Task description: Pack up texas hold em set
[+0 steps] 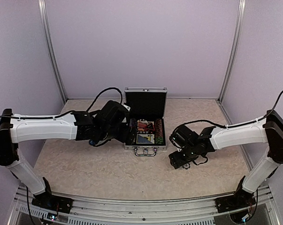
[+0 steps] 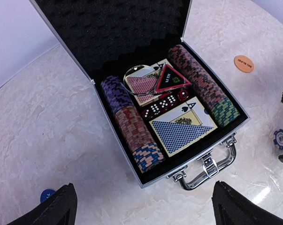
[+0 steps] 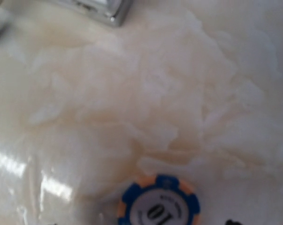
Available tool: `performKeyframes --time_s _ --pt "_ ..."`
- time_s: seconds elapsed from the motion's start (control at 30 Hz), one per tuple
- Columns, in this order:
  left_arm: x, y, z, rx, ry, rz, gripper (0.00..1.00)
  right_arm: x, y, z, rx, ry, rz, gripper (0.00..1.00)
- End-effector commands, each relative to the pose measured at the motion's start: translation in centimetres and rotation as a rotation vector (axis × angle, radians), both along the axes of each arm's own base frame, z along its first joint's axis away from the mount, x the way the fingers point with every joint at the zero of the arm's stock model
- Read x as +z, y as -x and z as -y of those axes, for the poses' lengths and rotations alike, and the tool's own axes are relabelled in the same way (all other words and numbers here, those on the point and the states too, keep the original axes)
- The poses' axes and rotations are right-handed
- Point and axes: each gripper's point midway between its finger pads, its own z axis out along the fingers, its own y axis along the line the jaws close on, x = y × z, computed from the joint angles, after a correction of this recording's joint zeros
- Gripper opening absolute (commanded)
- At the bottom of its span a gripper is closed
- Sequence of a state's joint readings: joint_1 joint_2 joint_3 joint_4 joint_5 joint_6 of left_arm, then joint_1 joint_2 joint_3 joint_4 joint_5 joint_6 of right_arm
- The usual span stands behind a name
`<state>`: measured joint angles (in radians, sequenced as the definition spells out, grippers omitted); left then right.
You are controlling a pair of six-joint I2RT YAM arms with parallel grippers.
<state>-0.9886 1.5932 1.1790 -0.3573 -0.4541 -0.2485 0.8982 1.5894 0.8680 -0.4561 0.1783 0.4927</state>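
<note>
**Case open at mid-tabletop, some pieces lying outside**

Top view: the silver case [image 1: 145,147] is seen open at the middle of the marbled tabletop [image 1: 99,173], with its lid upright toward the back wall. Free room is seen in front of it. The left hand [image 1: 124,133] is held at the case's left edge. The right hand [image 1: 181,158] is low over the tabletop, to the right of the case.

Left wrist view: the fingers [image 2: 57,208] are spread wide apart. Chip rows [image 2: 132,129], card decks [image 2: 181,132] and red dice [image 2: 160,105] are packed inside. An orange disc [image 2: 244,63] lies outside.

Right wrist view: a blue-and-orange chip [image 3: 160,204] is seen on the tabletop. Whether this hand is apart or together cannot be told.
</note>
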Motion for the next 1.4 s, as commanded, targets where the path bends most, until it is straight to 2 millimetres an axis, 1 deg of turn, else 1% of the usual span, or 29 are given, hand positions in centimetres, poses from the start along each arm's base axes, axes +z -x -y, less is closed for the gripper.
performKeyframes --time_s 0.0,0.13,0.3,0.33,0.57,0.7,0.8,1.1,1.37 --pt "1.3 0.6 -0.4 0.042 0.043 0.019 0.99 -0.5 -1.1 -0.5 -0.024 -0.008 0.030 0.73" --pt "1.9 0.7 -0.7 0.053 0.060 0.027 0.99 -1.1 -1.2 -0.5 -0.023 0.006 0.021 0.68" --pt "3.2 0.8 -1.2 0.063 0.085 0.045 0.99 -1.6 -0.9 0.3 -0.054 0.026 0.010 0.68" --pt "3.9 1.0 -1.5 0.066 0.096 0.052 0.99 -1.9 -0.9 0.8 -0.073 0.024 -0.004 0.68" --pt "5.2 1.1 -1.7 0.072 0.133 0.064 0.99 -2.8 -0.6 1.2 -0.102 -0.026 -0.056 0.65" --pt "5.6 1.3 -1.9 0.072 0.140 0.068 0.99 -3.0 -0.5 1.1 -0.100 -0.038 -0.063 0.61" --pt "5.7 1.3 -2.0 0.075 0.140 0.071 0.99 -3.2 -0.6 1.2 -0.101 -0.029 -0.066 0.53" --pt "6.0 1.2 -2.3 0.084 0.138 0.083 0.99 -3.4 0.3 1.3 -0.069 0.012 -0.077 0.55" --pt "5.8 1.1 -2.3 0.089 0.133 0.083 0.99 -3.5 1.2 1.1 -0.045 0.045 -0.080 0.52"
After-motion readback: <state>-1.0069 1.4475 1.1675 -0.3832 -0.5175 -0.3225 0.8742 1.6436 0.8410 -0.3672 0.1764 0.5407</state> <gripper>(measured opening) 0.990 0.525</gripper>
